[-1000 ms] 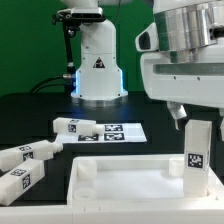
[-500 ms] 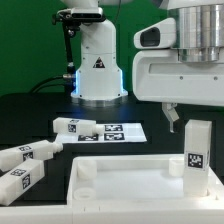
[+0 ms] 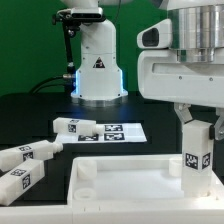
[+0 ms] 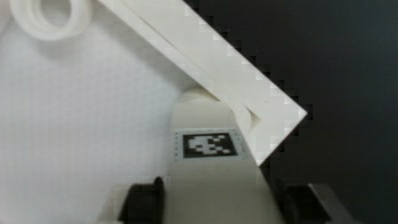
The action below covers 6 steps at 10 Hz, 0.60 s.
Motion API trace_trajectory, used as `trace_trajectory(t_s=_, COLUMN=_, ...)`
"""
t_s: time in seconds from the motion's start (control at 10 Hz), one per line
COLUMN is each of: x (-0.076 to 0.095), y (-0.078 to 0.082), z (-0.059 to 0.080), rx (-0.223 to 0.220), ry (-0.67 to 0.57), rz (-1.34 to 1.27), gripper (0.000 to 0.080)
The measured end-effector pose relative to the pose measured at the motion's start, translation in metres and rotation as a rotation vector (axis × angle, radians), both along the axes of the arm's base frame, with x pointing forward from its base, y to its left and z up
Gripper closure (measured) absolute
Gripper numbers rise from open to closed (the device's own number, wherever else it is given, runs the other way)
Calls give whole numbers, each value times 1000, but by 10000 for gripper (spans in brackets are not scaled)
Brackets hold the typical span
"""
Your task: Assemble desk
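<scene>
The two dark fingers [image 4: 146, 203] of the gripper [image 3: 196, 124] are closed against opposite faces of one white square-section leg [image 3: 195, 155]. They grip it near its upper end, and it stands upright straight below them with a black-and-white tag on one face. Directly beneath the fingers, the leg's lower end sits at a corner of the desk's tabletop panel [image 3: 125, 163], just inside the raised rim [image 4: 205, 55]. It rests on the panel and does not hover above it. In the wrist view a round raised ring [image 4: 54, 20] shows on the panel floor a little away from the fingers (probably a fitting for a leg). Well away from the fingers, toward the exterior view's left, three loose legs [image 3: 30, 153] lie flat on the black table [image 3: 30, 110], one at the end of the marker board [image 3: 118, 131]. Beyond them stands the white robot base [image 3: 98, 70]. The step in hand looks like seating this leg in its corner. To do it well, keep the leg plumb, keep its foot in the corner fitting, turn it to screw it in, and hold the grip firm so the leg cannot tilt against the rim
</scene>
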State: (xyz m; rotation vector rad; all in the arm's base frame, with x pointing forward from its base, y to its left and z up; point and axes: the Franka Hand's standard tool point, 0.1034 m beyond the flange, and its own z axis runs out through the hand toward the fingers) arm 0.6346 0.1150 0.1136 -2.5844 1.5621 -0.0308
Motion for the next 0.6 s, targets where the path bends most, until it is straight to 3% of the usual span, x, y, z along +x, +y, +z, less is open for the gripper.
trace_trajectory(t_s=0.3, x=3, y=7, z=-2, rx=116, ry=16, rz=-556, gripper=514)
trace_trajectory(t_s=0.6, x=4, y=8, z=-2, rx=148, ry=20, rz=-681, gripper=514)
